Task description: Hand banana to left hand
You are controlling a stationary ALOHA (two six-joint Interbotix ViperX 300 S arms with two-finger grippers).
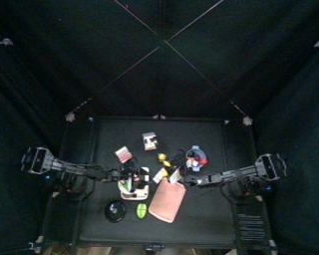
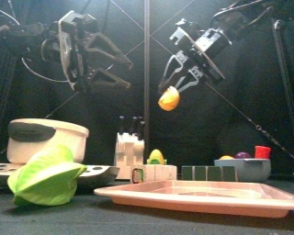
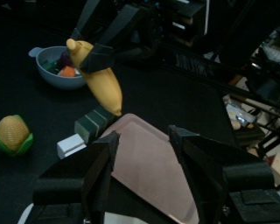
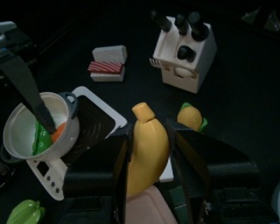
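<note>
Looking level from the front, you get the banana (image 2: 169, 98) hanging in mid-air, clamped in the right gripper (image 2: 178, 85) well above the pink tray (image 2: 198, 196). The left gripper (image 2: 78, 55) hangs to its left, apart from it, jaws spread wide and holding nothing. The right wrist view shows you the 2 jaws pressed on the banana's (image 4: 145, 153) sides. The left wrist view shows the fruit (image 3: 101, 86) ahead of its open jaws, with a corn cob (image 3: 10, 133) on the black table (image 3: 25, 96). From above, black curtains (image 1: 29, 70) pen the table; free surface lies toward its far edge.
</note>
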